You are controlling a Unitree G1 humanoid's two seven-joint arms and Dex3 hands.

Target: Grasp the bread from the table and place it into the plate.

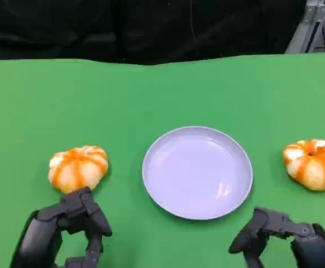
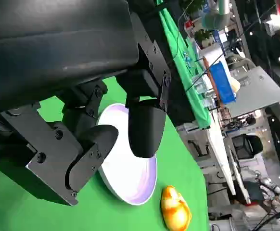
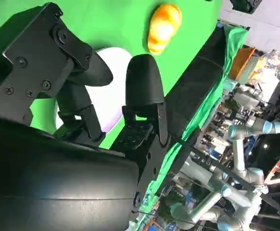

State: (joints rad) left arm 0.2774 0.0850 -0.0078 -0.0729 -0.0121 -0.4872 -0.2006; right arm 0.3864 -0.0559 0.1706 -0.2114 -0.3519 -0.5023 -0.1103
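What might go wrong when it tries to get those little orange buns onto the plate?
The left bread is round and glossy, so the left hand just to the near side of it might nudge it away rather than grip it. The right bread sits near the table's right side, further from the right hand. The plate is shallow, so a dropped bun may roll out.

plate [image 1: 197,172] centre — bread [image 1: 77,168] left, bread [image 1: 313,163] right

The head view looks down from above at the green-covered desk [image 1: 162,95], both robot hands at its near edge. Each wrist view sits close behind its own robot hand, tilted sideways. All three share the round pale lavender plate [image 1: 197,171] [image 2: 130,178] [image 3: 112,72] ahead of the fingers.
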